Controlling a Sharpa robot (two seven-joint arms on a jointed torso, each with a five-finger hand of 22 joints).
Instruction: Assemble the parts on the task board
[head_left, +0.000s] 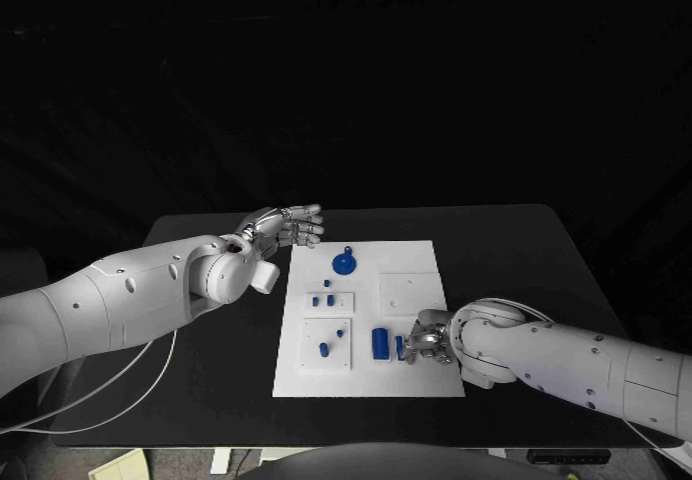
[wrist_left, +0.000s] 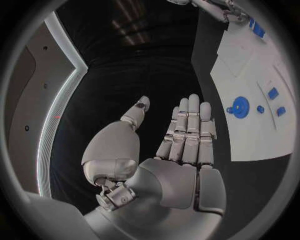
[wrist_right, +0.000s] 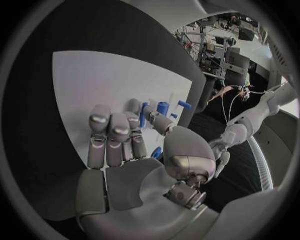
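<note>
left hand (head_left: 289, 226) flat and empty; right hand (head_left: 428, 338) at a small blue part next to the larger blue cylinder on the task board (head_left: 411, 270).

Left hand (head_left: 289, 226) flat with straight fingers; right hand (head_left: 430, 338) has fingers curled downward.

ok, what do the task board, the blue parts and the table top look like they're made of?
Task board: white, matte and flat, likely plastic or coated sheet; no glare.
Blue parts, e.g. the round one: solid uniform blue, probably moulded or printed plastic; too small to see texture.
Table: black, dull and unreflective; material unclear, maybe laminate or a mat.
</note>
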